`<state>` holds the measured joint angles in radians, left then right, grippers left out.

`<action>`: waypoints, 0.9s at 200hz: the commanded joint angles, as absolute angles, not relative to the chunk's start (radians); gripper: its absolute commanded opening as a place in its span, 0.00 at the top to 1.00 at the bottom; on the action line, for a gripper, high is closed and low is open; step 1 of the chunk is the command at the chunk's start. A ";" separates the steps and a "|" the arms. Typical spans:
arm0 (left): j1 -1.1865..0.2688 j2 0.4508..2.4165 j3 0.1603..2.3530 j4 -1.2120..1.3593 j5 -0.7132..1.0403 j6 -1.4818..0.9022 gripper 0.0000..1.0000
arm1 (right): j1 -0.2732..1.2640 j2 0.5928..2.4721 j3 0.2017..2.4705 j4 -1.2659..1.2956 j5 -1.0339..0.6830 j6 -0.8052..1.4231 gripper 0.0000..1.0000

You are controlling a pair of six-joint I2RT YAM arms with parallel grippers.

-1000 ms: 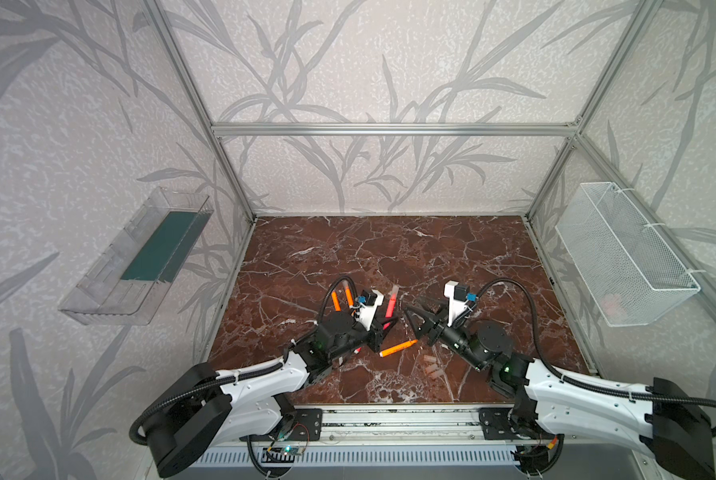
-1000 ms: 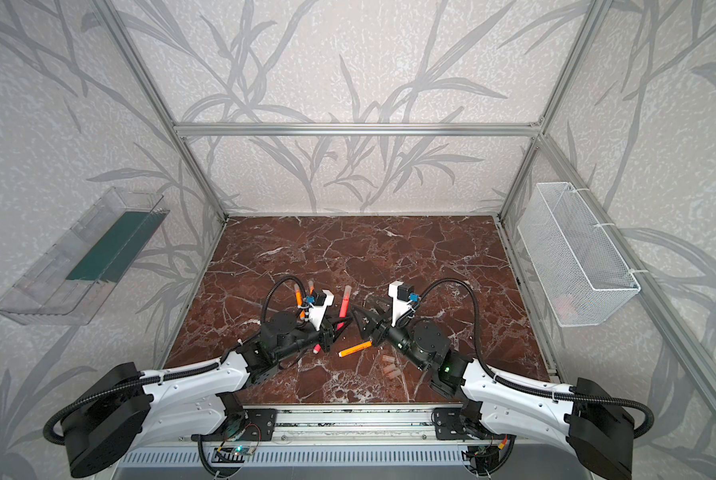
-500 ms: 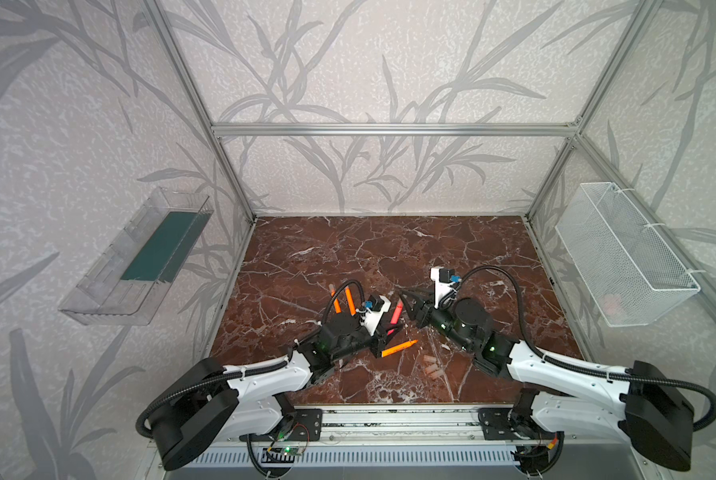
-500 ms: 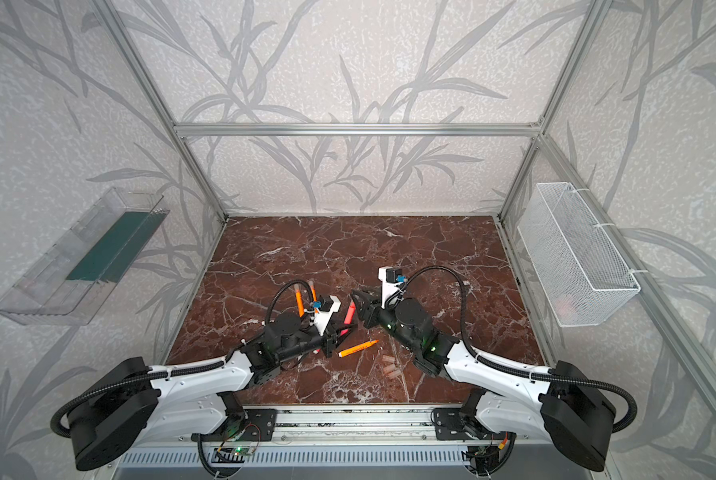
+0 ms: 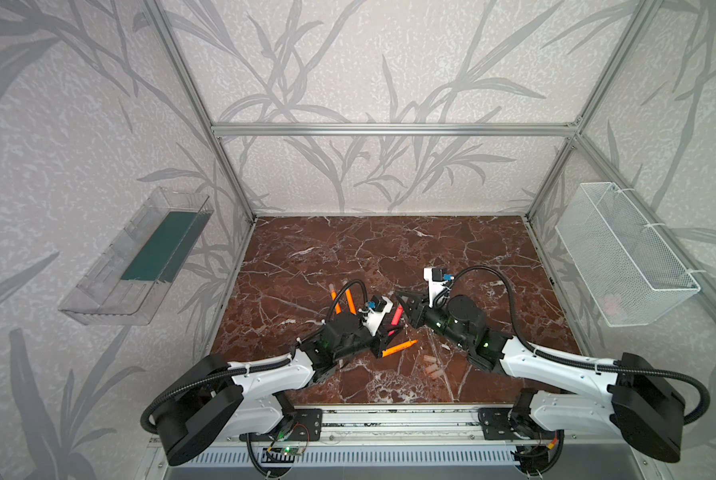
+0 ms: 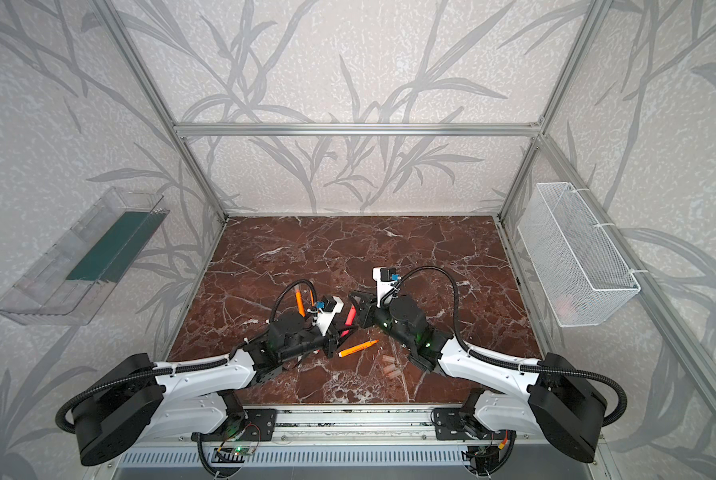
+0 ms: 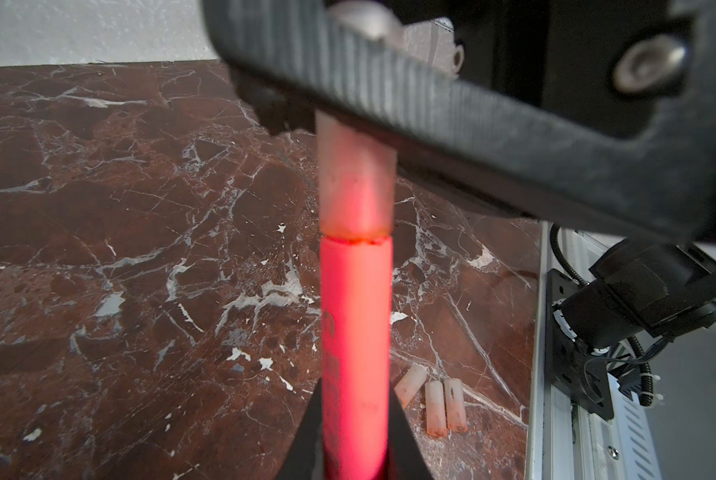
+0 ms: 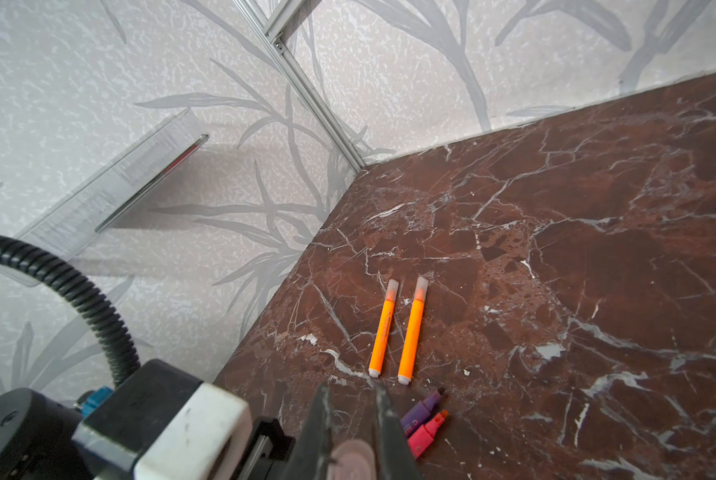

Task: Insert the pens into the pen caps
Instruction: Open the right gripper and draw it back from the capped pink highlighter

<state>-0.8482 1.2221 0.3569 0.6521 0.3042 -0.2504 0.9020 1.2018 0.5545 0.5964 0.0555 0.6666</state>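
Surface: a dark red-brown marble-patterned tabletop (image 5: 389,249) veined in white.
Room: pale wallpapered walls printed with grey leaves (image 5: 389,62), braced by an aluminium frame (image 5: 389,129).
Left wall: a clear plastic tray with a green liner (image 5: 140,257), mounted above the tabletop.
Right wall: a white wire-mesh basket (image 5: 622,253), also mounted above it.
Left claw (image 7: 354,419): clenched round the barrel of a red-pink marker pen (image 7: 355,316), which it holds above the tabletop near the middle.
Right claw (image 8: 351,411): clenched on a translucent pale pinkish-beige cap (image 7: 356,187). The cap sits over the tip of that same pen, with its rim meeting the barrel.
Claws together: they face each other closely, with the pen and cap bridging them.
Loose caps: three pale pinkish-beige caps (image 7: 435,403) lie side by side near the front edge.
Bare orange pen: an orange marker pen with a pointed tip (image 5: 398,347) lies on the tabletop just beside the left claw.
Capped pair: two orange marker pens wearing caps (image 8: 383,328) lie parallel towards the left.
Others: a purple marker pen (image 8: 423,409) and a second red-pink pen (image 8: 429,428), both with bare tips, lie side by side under the left claw.
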 commanded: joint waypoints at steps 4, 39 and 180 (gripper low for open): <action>-0.838 1.217 0.425 0.675 0.264 -0.234 1.00 | 0.909 1.209 0.527 0.631 -0.008 0.682 1.00; -0.778 1.175 0.494 0.639 0.255 -0.319 1.00 | 0.931 1.216 0.483 0.675 -0.014 0.686 1.00; -0.680 1.099 0.610 0.540 0.041 -0.193 1.00 | 1.138 1.369 0.498 0.692 0.156 0.811 1.00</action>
<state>-0.7391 1.1435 0.4900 0.3172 0.3676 -0.1909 1.0122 1.3426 0.5194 0.9127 0.3180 0.7425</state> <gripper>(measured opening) 0.162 0.156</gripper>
